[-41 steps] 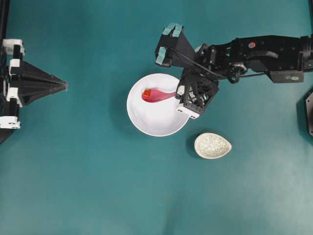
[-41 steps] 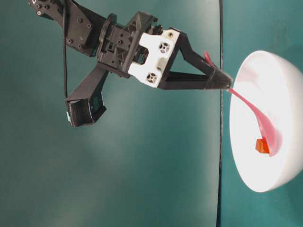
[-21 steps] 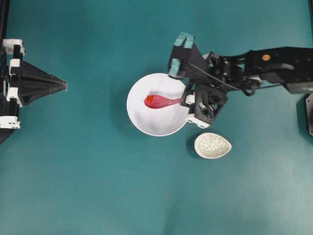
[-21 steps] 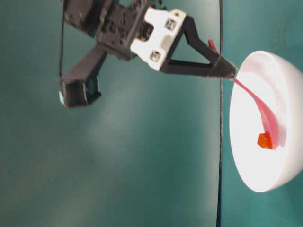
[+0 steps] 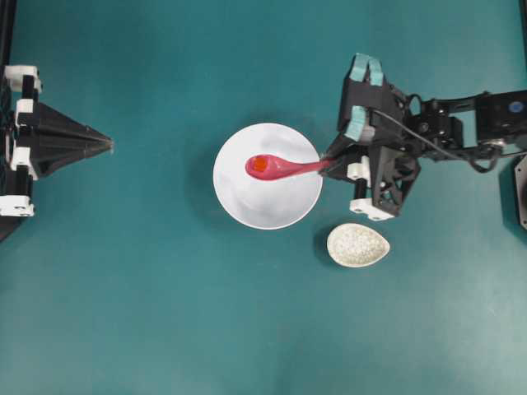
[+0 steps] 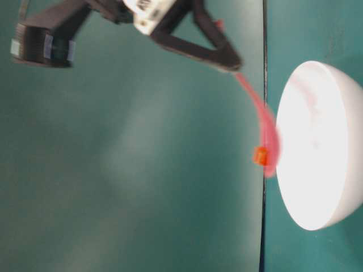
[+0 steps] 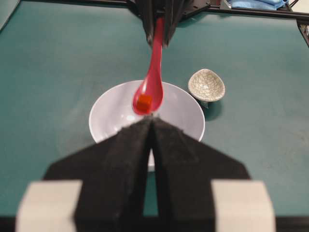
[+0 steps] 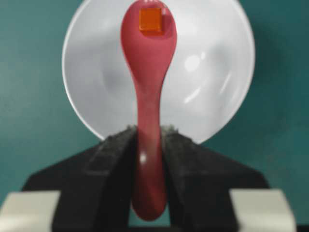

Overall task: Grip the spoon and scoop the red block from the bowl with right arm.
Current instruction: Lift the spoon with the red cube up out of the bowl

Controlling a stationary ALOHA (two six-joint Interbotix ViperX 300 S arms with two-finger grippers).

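Pink spoon (image 8: 147,87) is clamped by its handle between my right gripper (image 8: 147,145) pads, jaws closed on it just behind the neck, handle tail sticking back past the pads toward the wrist. Red block (image 8: 150,19) sits in the scoop near its far tip, well out ahead of my fingers along the spoon's axis, roughly centred side to side. Side view shows the scoop clear of the bowl (image 5: 239,206), above the rim, block on board and resting against the scoop wall. Overhead puts the scoop over the bowl's upper-middle, so a drop now would likely land back inside. My read: scoop is basically done, this is the lift-out. To do it well: keep the scoop level or slightly tip-up, since the block rides close to the front lip and any forward pitch would probably tip it off. Move slowly, no wrist roll, no jerk; the plastic looks slick and the block is tiny and loose. Hold grip pressure steady, because a long lever on a short grip could pivot in the pads. Side view is motion-blurred, so exact tilt is hard to call. Left gripper (image 5: 103,146) is parked well off to the side, jaws together, empty. Small speckled dish (image 5: 357,244) sits beside the bowl, apart from it.
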